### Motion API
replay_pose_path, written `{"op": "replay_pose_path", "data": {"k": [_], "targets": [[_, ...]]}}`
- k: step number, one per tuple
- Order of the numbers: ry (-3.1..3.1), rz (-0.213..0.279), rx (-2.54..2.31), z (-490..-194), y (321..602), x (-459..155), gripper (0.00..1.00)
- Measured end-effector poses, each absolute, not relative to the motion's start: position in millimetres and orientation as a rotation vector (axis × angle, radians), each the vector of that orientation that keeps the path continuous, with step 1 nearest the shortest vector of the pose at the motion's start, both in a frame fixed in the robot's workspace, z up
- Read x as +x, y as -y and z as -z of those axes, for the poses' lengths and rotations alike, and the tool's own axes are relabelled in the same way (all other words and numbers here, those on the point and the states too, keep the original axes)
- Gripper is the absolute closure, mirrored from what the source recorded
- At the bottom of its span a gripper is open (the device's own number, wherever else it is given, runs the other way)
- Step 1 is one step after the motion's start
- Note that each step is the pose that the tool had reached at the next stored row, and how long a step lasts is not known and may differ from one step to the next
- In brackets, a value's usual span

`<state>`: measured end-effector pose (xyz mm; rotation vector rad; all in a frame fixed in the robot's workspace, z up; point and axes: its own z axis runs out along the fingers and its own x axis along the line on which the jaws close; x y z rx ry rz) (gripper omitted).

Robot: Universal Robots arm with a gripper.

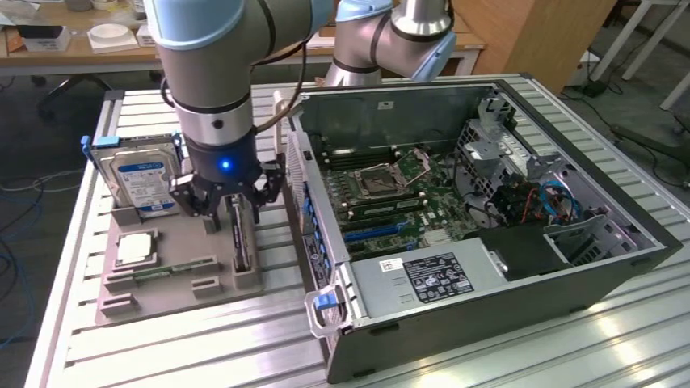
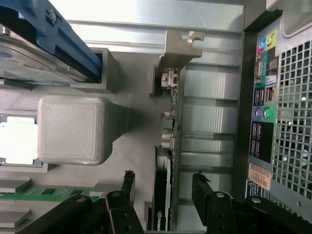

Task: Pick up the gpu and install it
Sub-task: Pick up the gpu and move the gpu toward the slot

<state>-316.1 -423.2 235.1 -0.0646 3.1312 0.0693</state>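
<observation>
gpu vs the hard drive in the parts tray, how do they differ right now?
Shape: the thin flat GPU card, dark edge-on with a silver end bracket, is slim. The boxy silver hard drive with a blue-white label is much thicker.
Frame: the hard drive sits in a blue carrier, while the GPU has none.
Gripper: the open gripper straddles the GPU, with the hard drive off to one side.
Shared: both stand on edge in the grey tray.

Robotics lab: arm (image 1: 221, 97) over slotted aluminium table (image 1: 518, 352), open PC case (image 1: 506, 315), desks (image 1: 65, 58) behind.
</observation>
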Motion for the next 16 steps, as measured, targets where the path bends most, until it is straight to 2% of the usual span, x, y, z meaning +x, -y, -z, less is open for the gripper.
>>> {"op": "replay_pose_path", "data": {"k": [9, 16], "targets": [[-3.131, -0.069, -0.065, -219.2, 423.2, -316.7, 0.41], [-3.131, -0.069, -0.065, -218.1, 424.0, -316.8, 0.41]]}}
